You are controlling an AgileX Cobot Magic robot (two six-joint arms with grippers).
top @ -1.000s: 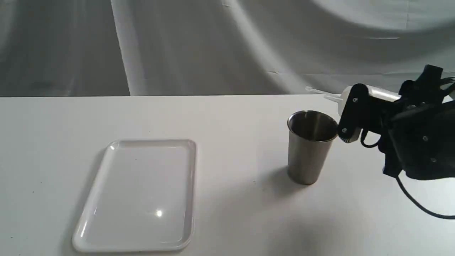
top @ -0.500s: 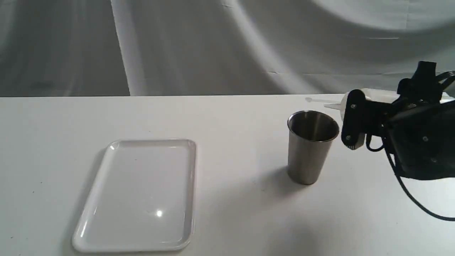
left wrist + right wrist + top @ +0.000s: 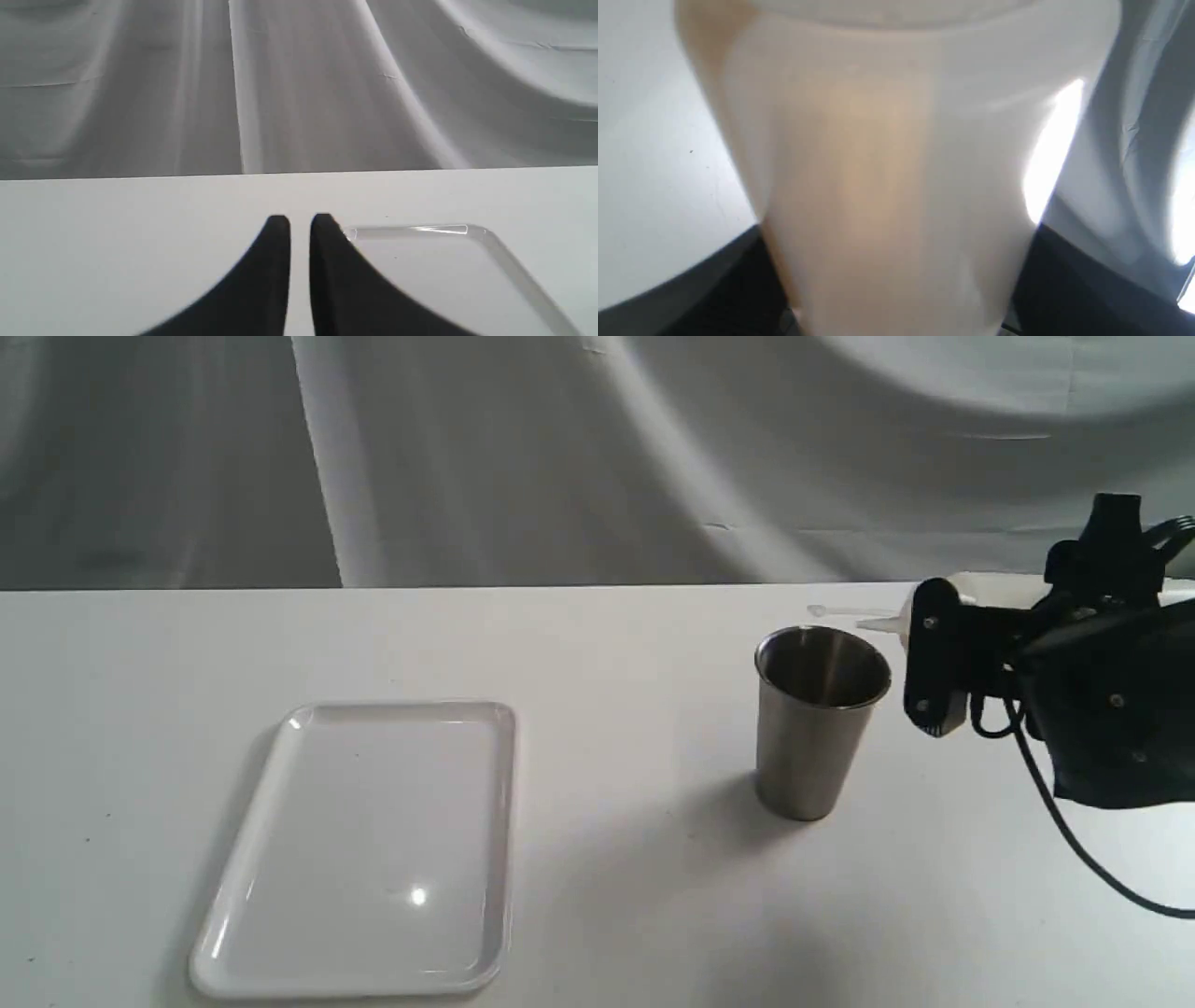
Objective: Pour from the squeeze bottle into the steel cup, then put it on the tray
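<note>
The squeeze bottle (image 3: 994,586) lies nearly level in the air, with my right gripper (image 3: 936,639) shut around its whitish body. Its cone nozzle (image 3: 882,623) points left, just over the right rim of the steel cup (image 3: 814,737), and the thin cap strap (image 3: 840,610) sticks out beyond it. I see no stream. The cup stands upright on the table. In the right wrist view the bottle (image 3: 896,163) fills the picture, tinged amber, between dark fingers (image 3: 738,284). The white tray (image 3: 401,710) lies flat at the left. My left gripper (image 3: 300,224) is shut and holds nothing, beside the tray's corner (image 3: 467,229).
A white table (image 3: 607,644) carries everything, and a grey draped cloth (image 3: 560,457) hangs behind its far edge. A black cable (image 3: 1074,840) from the right arm hangs down to the table at the right. The left arm is outside the exterior view.
The right gripper has turned and shifted slightly right, bringing the bottle's nozzle and strap down from a raised tilt to about level with the cup's rim. Cup and tray have not moved.
</note>
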